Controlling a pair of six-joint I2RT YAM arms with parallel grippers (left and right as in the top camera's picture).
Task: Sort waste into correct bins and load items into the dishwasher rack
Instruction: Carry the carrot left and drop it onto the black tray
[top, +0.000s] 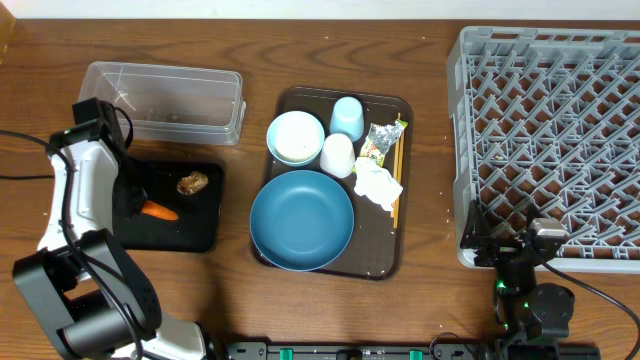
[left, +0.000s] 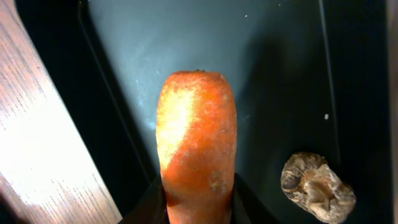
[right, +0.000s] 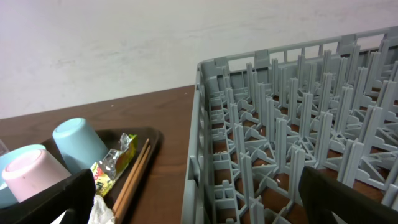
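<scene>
Ok so the left gripper (top: 133, 203) is clamped on the fat end of the carrot (left: 198, 143). In the wrist view you can see the dark fingers (left: 148, 206) hugging it on both sides. The carrot is over the black tray (top: 190, 236), pointing toward the middle of it, and I honestly can't tell if it's resting on the tray floor or just off it. The brown food lump (top: 193, 182) sits in the same tray, near the carrot tip but not touching. The clear tub (top: 165, 100) is right behind the black tray. The right gripper (top: 490, 243) is spread wide open with nothing in it, hanging by the near-left corner of the dishwasher rack (top: 550, 140). Everything else is on the brown serving tray (top: 385, 264) in the middle. The big blue dish (top: 301, 220) is at the front. The white bowl (top: 295, 137), light-blue cup (top: 346, 117) and small white cup (top: 338, 154) are bunched up behind it, both cups upside down. The crumpled napkin (top: 377, 186) and shiny wrapper (top: 381, 140) are on the right side, with the chopsticks (top: 397, 180) running along that edge.
</scene>
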